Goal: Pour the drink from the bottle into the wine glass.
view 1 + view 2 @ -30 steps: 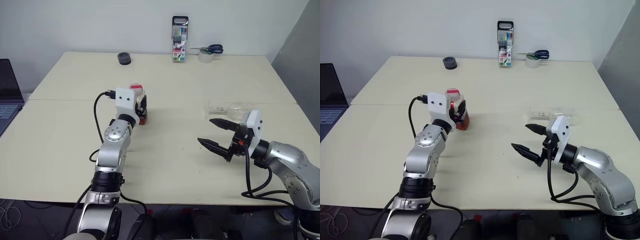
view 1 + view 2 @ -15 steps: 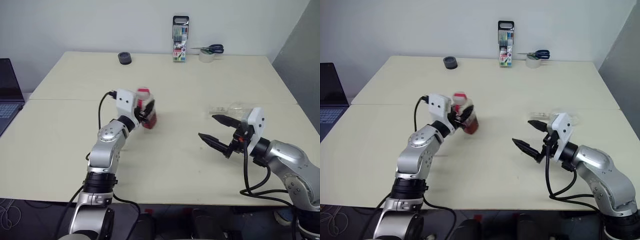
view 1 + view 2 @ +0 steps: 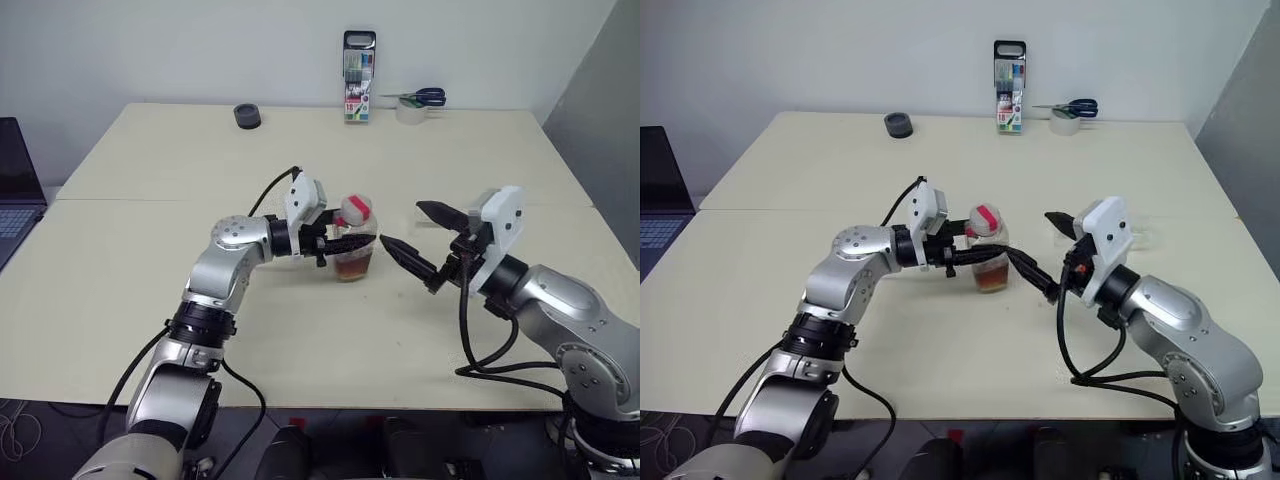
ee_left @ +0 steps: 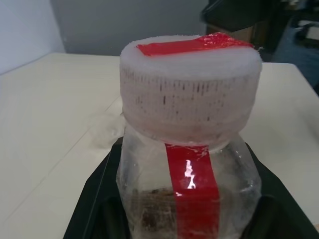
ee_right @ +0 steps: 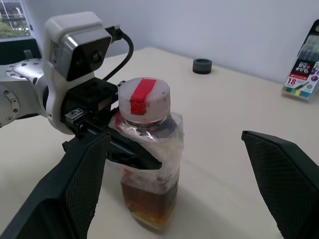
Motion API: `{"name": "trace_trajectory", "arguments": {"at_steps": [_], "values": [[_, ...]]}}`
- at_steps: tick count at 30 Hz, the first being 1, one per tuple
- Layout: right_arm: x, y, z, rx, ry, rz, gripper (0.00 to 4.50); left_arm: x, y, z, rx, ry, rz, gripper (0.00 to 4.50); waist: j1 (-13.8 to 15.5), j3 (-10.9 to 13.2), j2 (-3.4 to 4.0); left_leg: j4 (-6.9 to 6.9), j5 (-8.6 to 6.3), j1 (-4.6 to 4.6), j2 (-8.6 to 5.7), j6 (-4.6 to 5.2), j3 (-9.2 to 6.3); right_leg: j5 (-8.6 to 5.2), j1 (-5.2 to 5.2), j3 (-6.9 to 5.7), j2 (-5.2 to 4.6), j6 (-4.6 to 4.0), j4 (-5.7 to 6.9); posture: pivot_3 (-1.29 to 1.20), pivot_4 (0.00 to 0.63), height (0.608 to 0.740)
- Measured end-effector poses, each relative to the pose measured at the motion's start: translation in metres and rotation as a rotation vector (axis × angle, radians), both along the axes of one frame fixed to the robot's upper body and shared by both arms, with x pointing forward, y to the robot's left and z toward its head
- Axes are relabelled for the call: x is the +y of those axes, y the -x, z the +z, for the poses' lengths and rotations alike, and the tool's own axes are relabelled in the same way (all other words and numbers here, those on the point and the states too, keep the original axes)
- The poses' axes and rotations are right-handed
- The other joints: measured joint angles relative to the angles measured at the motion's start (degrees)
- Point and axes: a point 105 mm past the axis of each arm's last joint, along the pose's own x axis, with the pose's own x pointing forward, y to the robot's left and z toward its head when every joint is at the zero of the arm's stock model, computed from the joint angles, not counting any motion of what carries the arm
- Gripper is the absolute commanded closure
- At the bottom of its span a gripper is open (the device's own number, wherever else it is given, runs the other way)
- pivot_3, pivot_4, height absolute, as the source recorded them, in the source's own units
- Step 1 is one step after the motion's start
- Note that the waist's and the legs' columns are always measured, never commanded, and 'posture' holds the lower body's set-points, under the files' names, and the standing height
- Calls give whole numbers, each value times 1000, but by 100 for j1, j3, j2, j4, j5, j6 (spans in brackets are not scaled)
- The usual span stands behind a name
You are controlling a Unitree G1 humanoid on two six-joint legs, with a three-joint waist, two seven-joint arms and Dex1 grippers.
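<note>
The bottle [image 3: 352,243] stands upright, cap on, near the table's [image 3: 150,260] middle, drink [image 5: 149,201] low inside. The left gripper [image 3: 345,243] is clamped around it; the right gripper [image 3: 418,238] is spread wide beside it, empty. Uncapping and pouring remain. The right wrist view shows the liquid level; the left wrist view shows the cap's [image 4: 192,87] ribbing.
</note>
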Motion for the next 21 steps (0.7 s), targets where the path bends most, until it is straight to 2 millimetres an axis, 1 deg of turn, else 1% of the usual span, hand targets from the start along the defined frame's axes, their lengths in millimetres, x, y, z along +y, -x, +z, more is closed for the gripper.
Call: {"name": "trace_trajectory", "arguments": {"at_steps": [4, 6, 10, 14, 16, 18, 21], "values": [[16, -5, 7, -20, -11, 0, 0, -11, 5, -4, 8, 4, -81, 2599, -3, 0, 0, 2, -3, -10, 0, 7, -5, 0, -8, -3, 0, -1, 0, 0, 150, 740], [21, -9, 6, -16, -19, -12, 0, -16, 8, -5, 11, 8, -111, 2599, -3, 0, 0, 3, -3, -17, -1, 7, -10, 0, -11, -7, -1, -1, 0, 0, 150, 740], [24, -16, 4, -2, -30, -37, 0, -15, 10, -6, 8, 1, -126, 2599, -4, 1, 1, 4, -3, -23, -1, 7, -10, 1, -19, -7, -1, -1, 1, 0, 150, 740], [27, -18, 4, 0, -39, -39, 0, -15, 10, -6, -1, -2, -130, 2599, -5, 1, 2, 5, -3, -25, -2, 7, -14, 1, -19, -8, -2, -1, 1, 0, 150, 740], [28, -19, 3, 3, -36, -42, 380, -15, 10, -6, 0, -2, -130, 2599, -5, 1, 2, 5, -4, -25, -2, 8, -13, 1, -19, -8, -2, -1, 1, 0, 150, 740], [31, -18, 2, 7, -36, -26, 891, -15, 10, -7, 2, -4, -127, 2599, -6, 1, 2, 5, -4, -25, -2, 8, -14, 1, -19, -9, -1, -1, 1, 0, 150, 740], [36, -16, -1, 14, -32, -3, 1893, -14, 9, -8, 8, -8, -122, 2600, -8, 1, 2, 5, -4, -25, -2, 9, -14, 1, -19, -9, -1, -1, 1, 0, 150, 740]]}}
